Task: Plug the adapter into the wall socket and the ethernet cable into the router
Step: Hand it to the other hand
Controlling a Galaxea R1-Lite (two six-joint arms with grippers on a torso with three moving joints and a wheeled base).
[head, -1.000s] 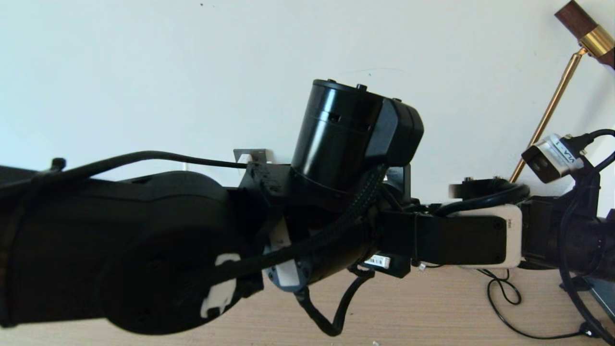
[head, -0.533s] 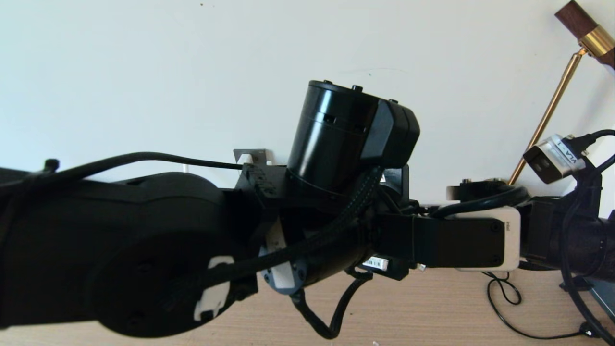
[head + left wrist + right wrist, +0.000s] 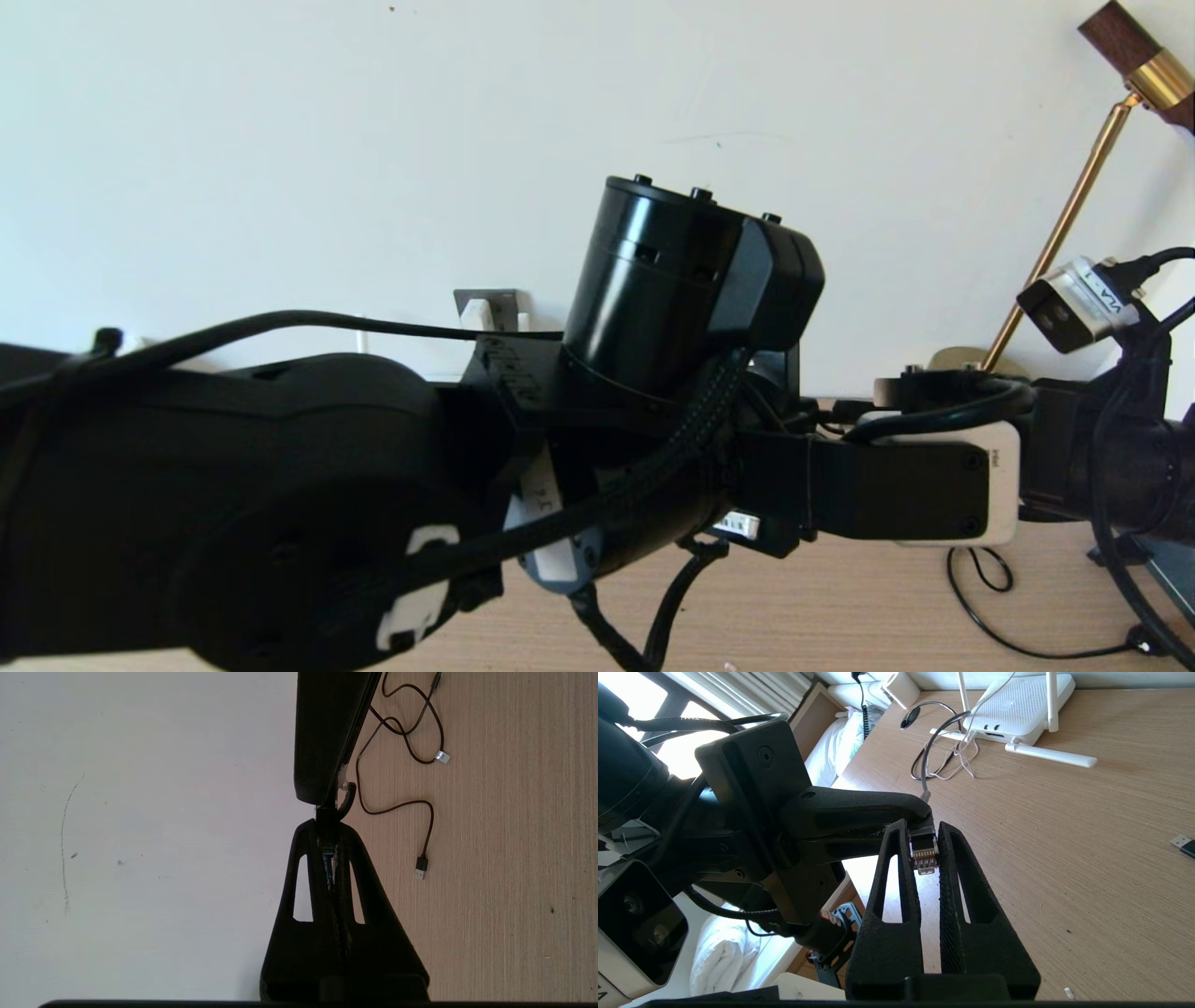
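One router [image 3: 1015, 711], one ethernet cable [image 3: 923, 847], two thin black cables [image 3: 411, 807].

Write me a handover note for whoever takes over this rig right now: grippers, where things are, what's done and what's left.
Right gripper: shut on the plug end of the ethernet cable, held above the desk.
Left gripper: shut, tips meeting the right gripper's at the back of the same plug.
Router: flat on the desk by the wall, and the ethernet plug is not in it.
Adapter: looks seated in the wall socket, though the left arm hides most of it.
Done: probably the adapter.
Left: settle the plug in one gripper, then push it into a router port.
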